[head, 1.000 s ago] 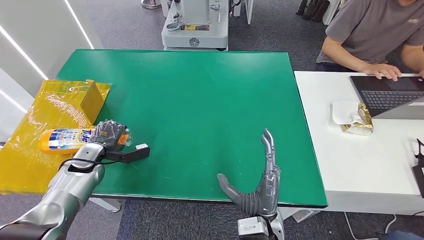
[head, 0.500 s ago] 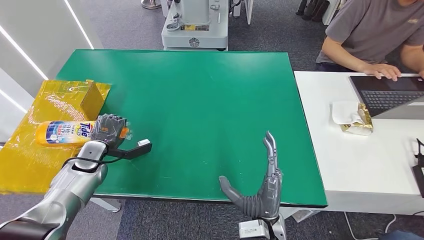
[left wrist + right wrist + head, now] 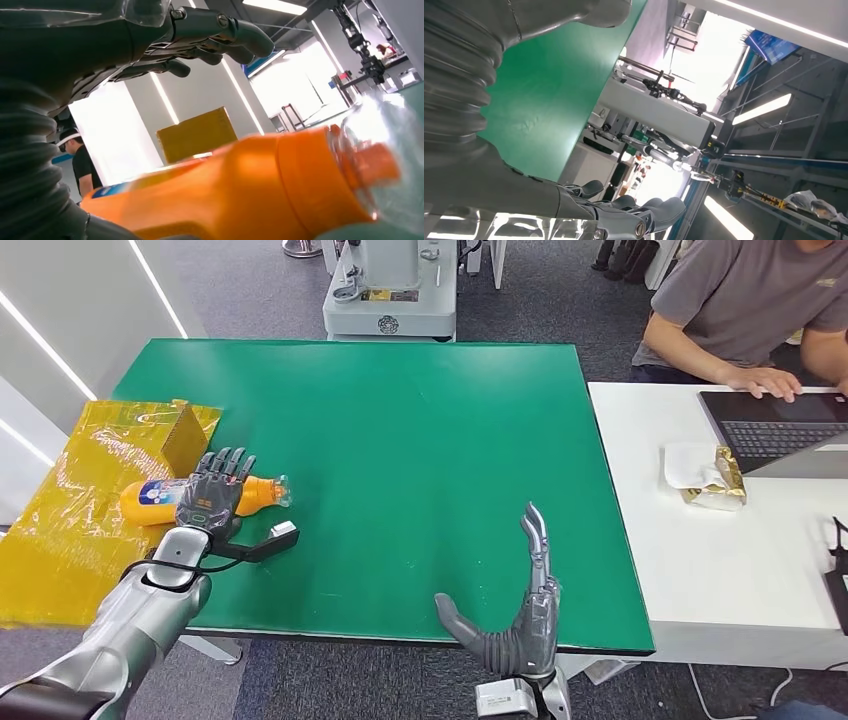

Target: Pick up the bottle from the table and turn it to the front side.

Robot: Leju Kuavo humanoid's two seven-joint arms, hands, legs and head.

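The orange bottle [image 3: 165, 497] lies on its side at the green table's [image 3: 400, 440] left edge, partly on yellow wrap [image 3: 70, 530]. The left hand [image 3: 212, 495] hovers above, fingers spread, apparently releasing or regrasping to turn it. The right hand [image 3: 515, 620] waits open, empty.

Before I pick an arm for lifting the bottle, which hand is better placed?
Left. The left hand hovers with spread fingers right over the orange bottle, lying on its side at the table's left edge. The right hand is open at the near edge, far from it.
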